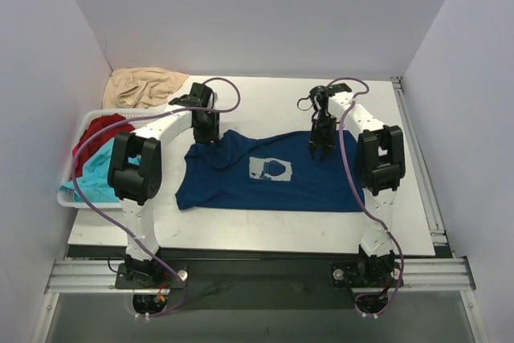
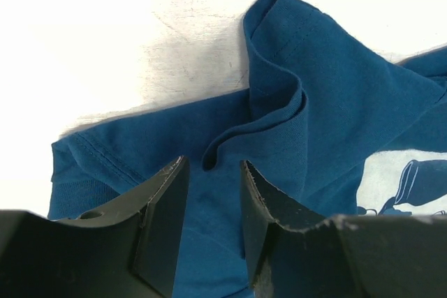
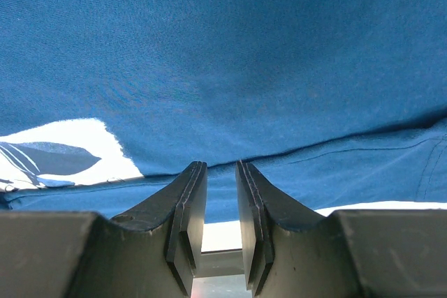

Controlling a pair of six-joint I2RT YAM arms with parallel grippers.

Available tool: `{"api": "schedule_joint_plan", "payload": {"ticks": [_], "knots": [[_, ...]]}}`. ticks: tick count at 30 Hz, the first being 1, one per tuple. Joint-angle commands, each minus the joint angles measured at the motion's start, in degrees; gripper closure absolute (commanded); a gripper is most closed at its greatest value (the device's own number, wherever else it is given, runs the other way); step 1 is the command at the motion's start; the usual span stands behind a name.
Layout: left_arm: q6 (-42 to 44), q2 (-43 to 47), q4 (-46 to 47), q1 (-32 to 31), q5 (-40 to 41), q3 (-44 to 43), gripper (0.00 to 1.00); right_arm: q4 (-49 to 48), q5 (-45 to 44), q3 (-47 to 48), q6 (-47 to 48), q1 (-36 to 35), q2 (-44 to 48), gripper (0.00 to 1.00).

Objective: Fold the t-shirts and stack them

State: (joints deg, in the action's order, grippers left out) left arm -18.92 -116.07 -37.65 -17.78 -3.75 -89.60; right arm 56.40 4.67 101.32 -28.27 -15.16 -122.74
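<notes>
Working on the navy t-shirt [image 1: 241,178], spread print-up across the surface [image 1: 273,102], long axis running left to right; hovering the left gripper [image 2: 213,165] over the rumpled sleeve fold at the far-left corner, jaws partly apart, straddling the ridge, clasping nothing; holding the right gripper [image 3: 221,165] over the shirt's body toward the right end, jaws narrow, unable to tell whether pinching cloth; probably preparing to draw the far edge nearward, each arm nearest its own end; red t-shirt [image 1: 100,130] and turquoise t-shirt [image 1: 96,168] waiting in the bin [image 1: 72,196].
</notes>
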Motion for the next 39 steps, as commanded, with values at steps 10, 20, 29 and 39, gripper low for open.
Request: {"api": "schedule_joint_plan", "payload": {"ticks": [10, 20, 29, 39], "knots": [[-0.95, -2.05, 1.35, 0.47, -3.19, 0.39, 0.62, 2.75, -1.77, -0.6, -0.47, -0.22, 2.15, 0.75], [-1.03, -3.81, 1.44, 0.38, -3.28, -0.83, 0.7, 2.66, -1.77, -0.42, -0.47, -0.14, 2.15, 0.75], [-0.42, -1.7, -1.28, 0.47, -1.8, -3.73, 1.0, 2.66, -2.03, -0.6, -0.91, -0.05, 2.33, 0.75], [1.86, 1.11, -7.43, 0.73, 2.52, -12.17, 0.91, 2.66, -1.59, 0.72, -1.08, 0.04, 1.89, 0.75]]}}
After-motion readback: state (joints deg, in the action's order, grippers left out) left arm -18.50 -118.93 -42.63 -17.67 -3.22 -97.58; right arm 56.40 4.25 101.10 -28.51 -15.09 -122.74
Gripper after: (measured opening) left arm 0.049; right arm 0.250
